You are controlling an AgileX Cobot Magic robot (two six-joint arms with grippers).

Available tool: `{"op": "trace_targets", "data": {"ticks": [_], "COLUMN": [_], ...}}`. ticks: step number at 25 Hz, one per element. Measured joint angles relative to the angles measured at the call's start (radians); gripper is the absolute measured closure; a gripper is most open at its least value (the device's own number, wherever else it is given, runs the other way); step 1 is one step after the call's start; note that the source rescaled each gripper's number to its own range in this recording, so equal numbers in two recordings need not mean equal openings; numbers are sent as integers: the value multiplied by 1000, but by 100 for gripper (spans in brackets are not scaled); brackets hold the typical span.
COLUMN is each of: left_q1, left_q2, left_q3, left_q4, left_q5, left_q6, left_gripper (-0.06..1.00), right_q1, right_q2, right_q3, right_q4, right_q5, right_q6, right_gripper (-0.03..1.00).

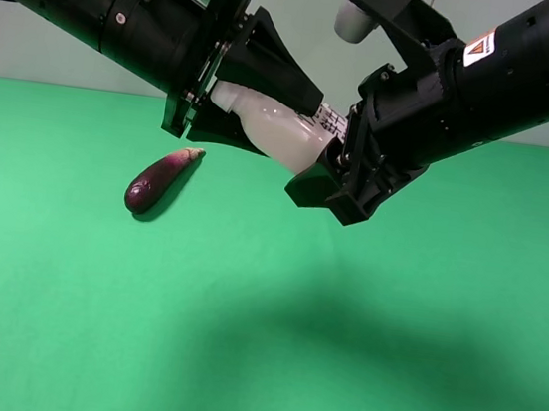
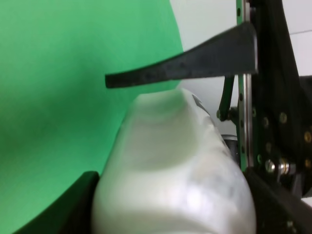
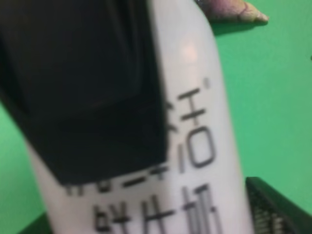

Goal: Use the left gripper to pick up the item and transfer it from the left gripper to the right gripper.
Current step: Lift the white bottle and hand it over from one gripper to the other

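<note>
Exterior high: white bottle (image 1: pixel 274 130), dark-printed label, smooth plastic, tilted, midair.

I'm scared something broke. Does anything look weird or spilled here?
Nothing looks spilled or broken. The white bottle hangs tilted in the air, gripped by the left gripper, its other end inside the right gripper. The eggplant lies on the table.

item (image 1: pixel 279 131) hung above the bench (image 1: pixel 383 379) near its back edge, left gripper (image 1: pixel 286 125) clasped its left end, right gripper (image 1: pixel 326 150) stood around its right end, eggplant (image 1: pixel 160 180) lay on the bench below, left of centre
</note>
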Motion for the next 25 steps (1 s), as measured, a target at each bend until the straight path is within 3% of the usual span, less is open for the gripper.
{"op": "trace_targets", "data": {"ticks": [3, 23, 24, 25], "left_q1": [0, 0, 0, 0], "left_q2": [0, 0, 0, 0], "left_q3": [-1, -1, -1, -1], "left_q4": [-7, -6, -7, -11], "left_q5": [-7, -4, 0, 11], "left_q6": [6, 8, 4, -4], "left_gripper": [94, 94, 86, 71], "right_q1": [8, 11, 11, 11], "right_q2": [1, 1, 1, 2], "right_q3": [0, 0, 0, 0], "right_q4": [18, 21, 23, 22], "right_q5": [4, 4, 4, 5], "right_q6": [-7, -7, -7, -7], "right_gripper": [97, 96, 96, 96]}}
